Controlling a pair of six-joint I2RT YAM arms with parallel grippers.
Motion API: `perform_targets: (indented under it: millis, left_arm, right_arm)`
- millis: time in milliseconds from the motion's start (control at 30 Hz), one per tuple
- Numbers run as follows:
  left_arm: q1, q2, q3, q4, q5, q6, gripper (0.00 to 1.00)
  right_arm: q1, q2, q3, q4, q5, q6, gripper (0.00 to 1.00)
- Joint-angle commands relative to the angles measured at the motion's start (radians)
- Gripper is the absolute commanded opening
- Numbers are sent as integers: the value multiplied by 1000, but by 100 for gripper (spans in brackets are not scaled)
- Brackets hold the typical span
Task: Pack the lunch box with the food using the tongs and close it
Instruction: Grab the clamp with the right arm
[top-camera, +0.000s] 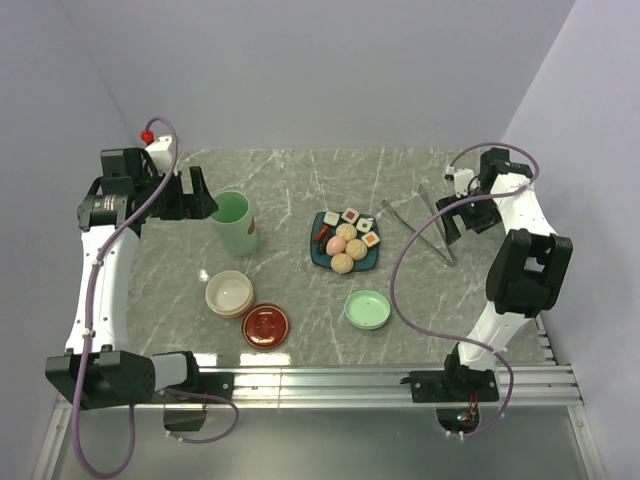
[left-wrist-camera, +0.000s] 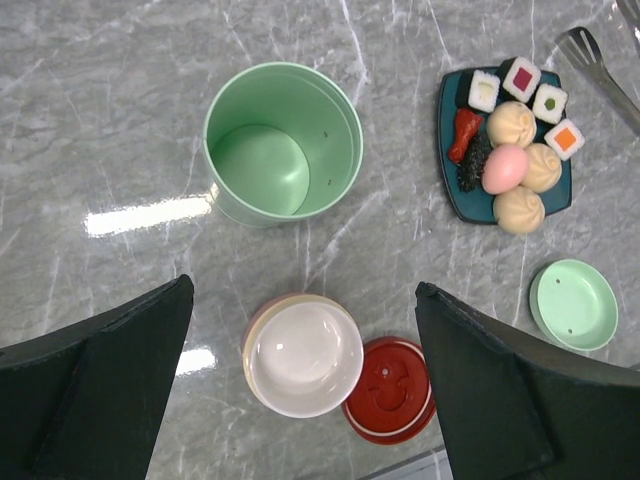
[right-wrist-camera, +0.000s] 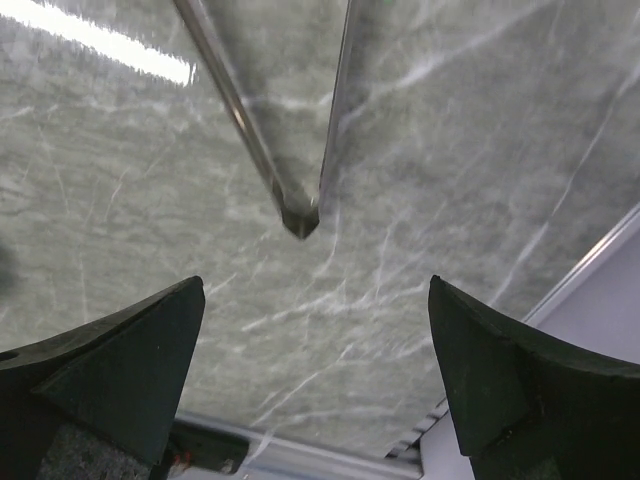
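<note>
Your grey-veined table (top-camera: 300, 180) carries everything, and no brand, label or writing on it can be read. The raised marks on the dark-red lid (top-camera: 266, 325) are too small to make out.

Your left gripper (top-camera: 203, 195) stands near the far-left corner, jaws spread wide and holding nothing. In the left wrist view its fingers (left-wrist-camera: 110, 380) cover both lower corners. Your right gripper (top-camera: 455, 228), near the right edge, is also wide apart and holds nothing.

The tongs (top-camera: 420, 228) lie on the table toward the far-right corner, beside that gripper. The right wrist view shows only their joined end (right-wrist-camera: 297, 215), with both arms cut off at the top. The left wrist view catches one tip.

The mint-green pot (top-camera: 233, 220) stands upright and uncovered, left of the middle. The teal plate (top-camera: 318, 255) sits mid-table.

The cream bowl (top-camera: 229, 292) sits toward the near edge, with the dark-red lid just beside it. You cannot tell if they touch. The mint-green lid (top-camera: 367, 309) lies flat between the plate and the near edge.

The food (top-camera: 347, 240) is all on the plate: sushi squares, beige balls, a pink ball and a red-and-dark piece.
</note>
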Motion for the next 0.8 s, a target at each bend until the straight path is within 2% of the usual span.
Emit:
perform_targets:
  millis: [0, 333, 600, 700, 767]
  left_arm:
    - [0, 8, 26, -13, 41, 25, 99]
    - [0, 14, 31, -22, 30, 25, 100]
    - [0, 25, 29, -21, 32, 25, 99]
    - [0, 28, 31, -24, 30, 25, 99]
    - [0, 29, 31, -24, 30, 58, 99]
  right_arm:
    - [15, 26, -20, 104, -25, -51, 100]
    - [98, 108, -112, 282, 76, -120, 100]
    - [151, 229, -36, 271, 72, -103, 96]
    - [158, 252, -2, 265, 53, -87, 93]
    - [164, 260, 21, 256, 49, -83, 84]
